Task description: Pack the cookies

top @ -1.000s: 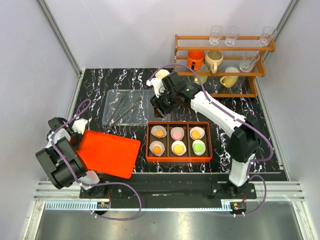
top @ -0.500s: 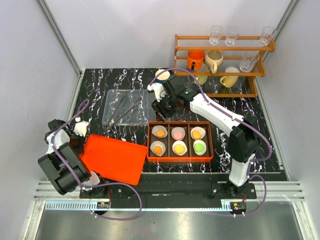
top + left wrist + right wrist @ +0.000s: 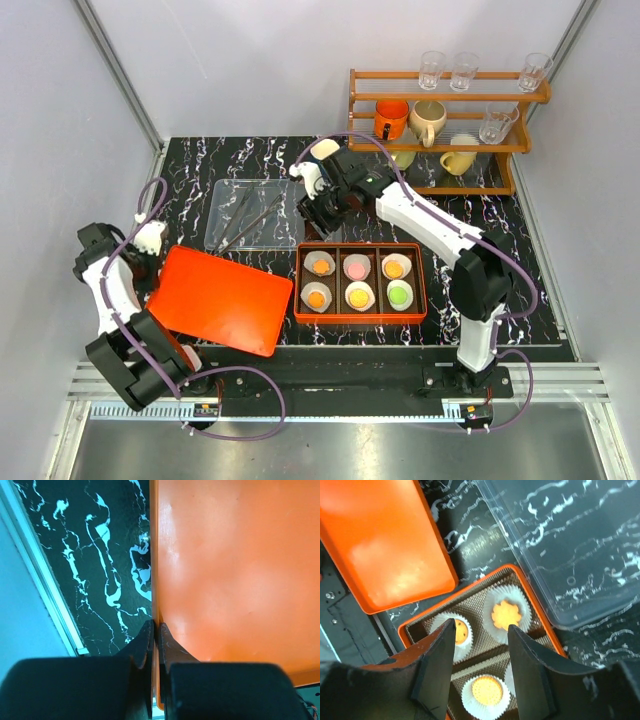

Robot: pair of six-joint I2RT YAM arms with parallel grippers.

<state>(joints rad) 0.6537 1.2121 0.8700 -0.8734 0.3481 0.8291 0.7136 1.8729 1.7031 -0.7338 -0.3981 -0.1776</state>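
**Cookies boxed, lid pinched at its edge**

All six cookies [image 3: 356,296] lie in white paper liners [image 3: 318,264], two to each compartment of the orange box [image 3: 298,290] at the middle of the bench [image 3: 190,170]. They look light and probably brittle, so they are best left in their cups.

The orange lid [image 3: 220,300] lies just left of the box. It looks thin, stiff and glossy, and probably slippery. The left claw [image 3: 155,630] is pressed on its left rim. A grip that far from the middle may let the lid swing or slide, so a firm hold there matters.

The right claw [image 3: 481,626] is spread and holds nothing. It hovers over the box's far left corner, beside the clear tray [image 3: 580,555].
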